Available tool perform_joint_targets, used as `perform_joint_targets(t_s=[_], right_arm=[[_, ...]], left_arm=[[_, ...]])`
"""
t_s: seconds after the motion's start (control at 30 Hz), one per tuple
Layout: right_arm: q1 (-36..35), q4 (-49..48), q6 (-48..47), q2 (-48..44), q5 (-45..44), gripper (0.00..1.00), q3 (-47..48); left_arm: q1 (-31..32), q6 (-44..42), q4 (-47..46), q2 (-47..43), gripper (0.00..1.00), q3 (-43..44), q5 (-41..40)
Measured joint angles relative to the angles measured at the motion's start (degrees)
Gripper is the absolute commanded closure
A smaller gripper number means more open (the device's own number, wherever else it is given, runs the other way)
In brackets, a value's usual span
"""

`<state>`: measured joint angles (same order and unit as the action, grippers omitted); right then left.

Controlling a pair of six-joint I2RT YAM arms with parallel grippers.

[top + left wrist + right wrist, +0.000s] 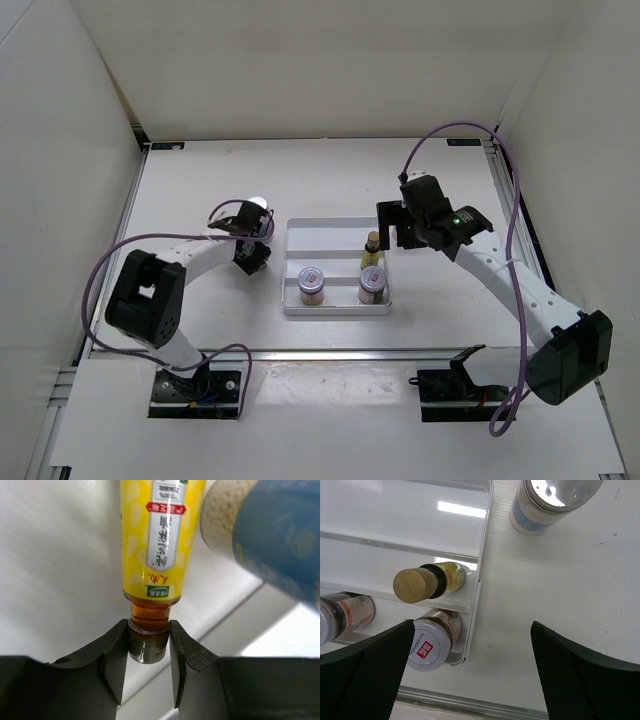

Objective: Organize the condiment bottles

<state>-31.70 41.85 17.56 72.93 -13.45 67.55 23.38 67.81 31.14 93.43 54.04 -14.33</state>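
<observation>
left gripper (147,630) fingers (112,655) sit nearest the lens. Jaws are narrow, with one pad on each side of the dark cap (147,647) of the yellow bottle (157,540), touching it at 9 and 3 o'clock. Reads as a grip on the cap; how firm it is I can't tell.

Key relation: the bottle's long axis runs straight out from the jaws toward 12 o'clock in the wrist view, cap end in the jaws and body pointing away. The white bottle (270,535) is just beside it at 1–2 o'clock. It may be touching, but that part of the view is too blurred to say.

Top view: both bottles are on the table outside the tray (335,222), off its 9 o'clock side. The yellow one is hidden under the wrist there. The tray is near, at 3 o'clock from the left gripper, but the right arm is at least as near.

The tray holds the second yellow bottle (372,250), the left jar (311,283) and the right jar (371,285).

right gripper (470,630) has its jaws spread wide with nothing between them, over the tray's 3 o'clock edge. The second white bottle (545,502) is on the table at 1 o'clock in that wrist view.

My read: lift straight up before carrying toward 3 o'clock, since the white neighbour is the likely thing to bump.
</observation>
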Motion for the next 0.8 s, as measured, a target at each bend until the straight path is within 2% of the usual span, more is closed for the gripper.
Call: perform_joint_targets(t_s=[0.43,0.8], right_arm=[[0.1,0.0,0.0,-0.1,0.2,0.0,-0.7],[0.1,0.0,0.0,-0.1,0.6,0.0,-0.7]], left_arm=[[-0.1,1.1,6.1,-19.8,0.89,-1.2,1.7],[-0.1,2.1,8.2,-22.2,0.89,-1.2,3.0]])
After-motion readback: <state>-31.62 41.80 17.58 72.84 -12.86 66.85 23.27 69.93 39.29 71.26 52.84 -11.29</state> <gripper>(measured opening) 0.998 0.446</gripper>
